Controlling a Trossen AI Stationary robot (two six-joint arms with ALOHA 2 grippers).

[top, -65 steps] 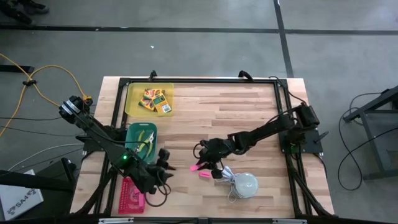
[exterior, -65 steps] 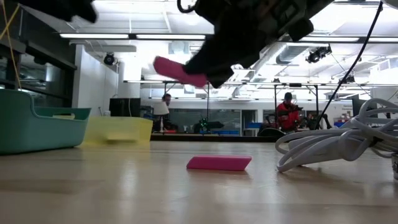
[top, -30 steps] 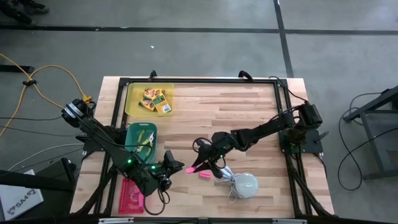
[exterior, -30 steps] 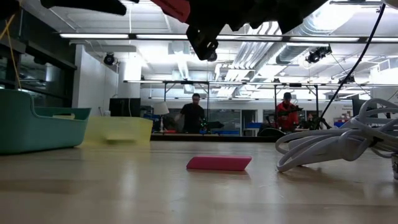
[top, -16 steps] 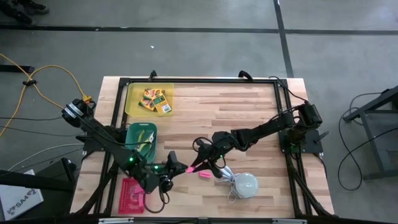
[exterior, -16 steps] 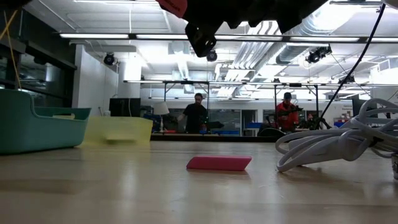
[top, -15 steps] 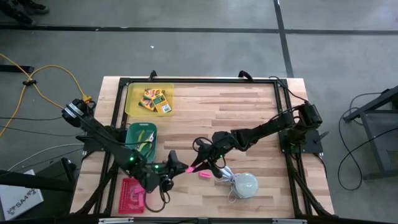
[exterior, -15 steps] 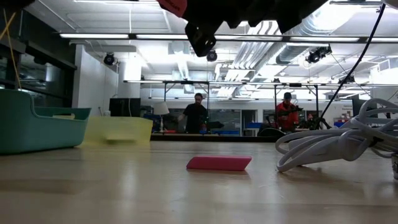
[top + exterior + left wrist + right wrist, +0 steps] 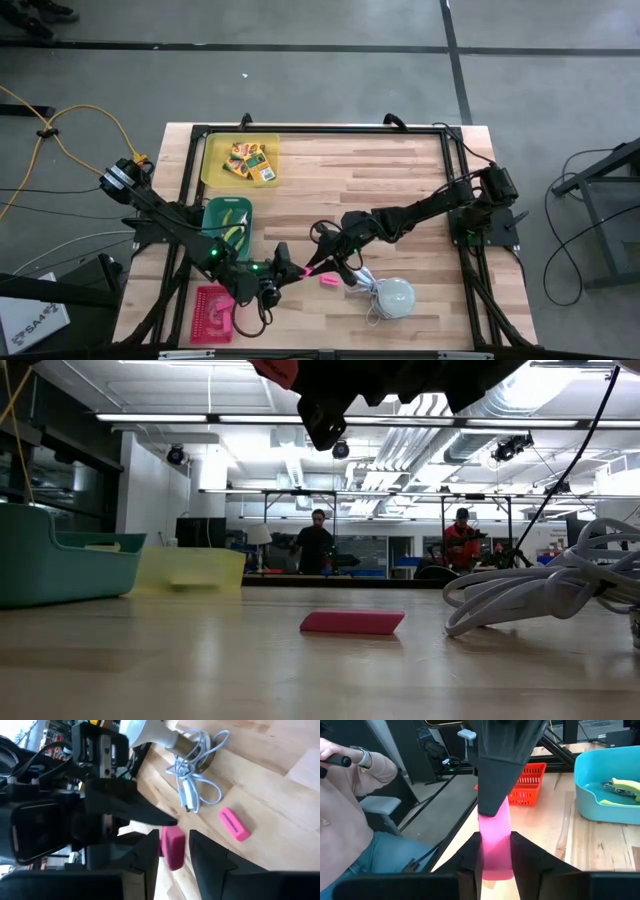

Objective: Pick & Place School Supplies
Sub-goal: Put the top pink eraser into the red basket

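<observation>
Progress: yellow bin (image 9: 213, 160) holds the small yellow-and-green boxes (image 9: 250, 160); teal bin (image 9: 213, 213) holds the lime-handled tool (image 9: 234, 216). Red basket (image 9: 215, 312) holds pink erasers.
Left to do: one pink eraser on the table (image 9: 328, 280), loose beside the white cord (image 9: 365, 285) of the dome device (image 9: 393, 296); another is mid-handover.
Held eraser (image 9: 303, 269): in the air between both arms, near the table's front centre.
Right gripper (image 9: 318, 262): clamped on one end of the held eraser.
Left gripper (image 9: 285, 264): fingers either side of the other end; whether they bear on it yet, cannot tell.
Left wrist view: held eraser (image 9: 172, 847) between its own fingers, with the table eraser (image 9: 233, 823) and cord (image 9: 197, 775) beyond.
Right wrist view: the other arm's finger tip overlaps the held eraser (image 9: 495, 842); red basket (image 9: 527, 785), teal bin (image 9: 585, 780) and a seated person's sleeve (image 9: 357, 805) behind.
Low view: table eraser (image 9: 352, 622) lying flat and free, nothing over it.
</observation>
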